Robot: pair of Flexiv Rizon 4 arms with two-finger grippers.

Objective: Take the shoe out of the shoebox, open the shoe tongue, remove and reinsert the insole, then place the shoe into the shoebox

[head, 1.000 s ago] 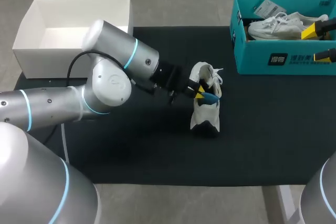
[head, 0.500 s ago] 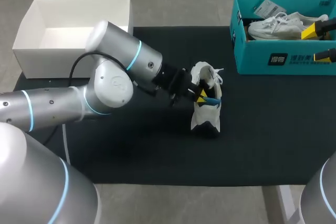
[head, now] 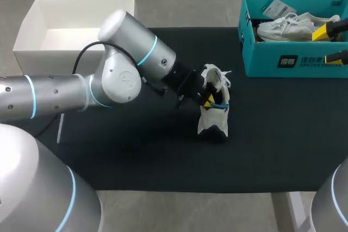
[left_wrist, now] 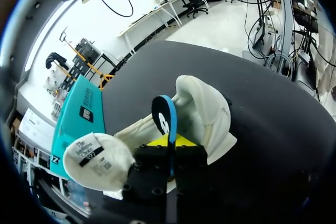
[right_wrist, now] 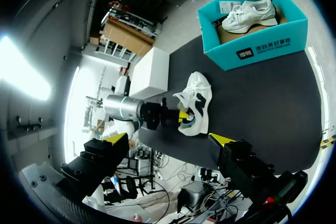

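A white shoe (head: 213,107) stands on the black mat in the middle of the table, its tongue (left_wrist: 94,156) folded back. My left gripper (head: 207,99) sits at the shoe's opening, shut on a blue insole (left_wrist: 164,116) that stands on edge and reaches into the shoe (left_wrist: 207,116). The teal shoebox (head: 283,61) at the back right holds a second white shoe (head: 285,25). My right gripper (head: 331,44) hangs open at the box's right end, nothing between its fingers. In the right wrist view the right gripper (right_wrist: 169,138) looks from afar at the shoe (right_wrist: 195,100) and the shoebox (right_wrist: 252,51).
An open white box (head: 32,52) stands at the back left corner. The black mat (head: 272,134) covers the table. My left arm (head: 130,74) stretches across the mat's left half towards the shoe.
My left arm has swung right and forward, and its gripper has pushed the blue insole deeper into the shoe; less blue shows now. The right arm has not moved.
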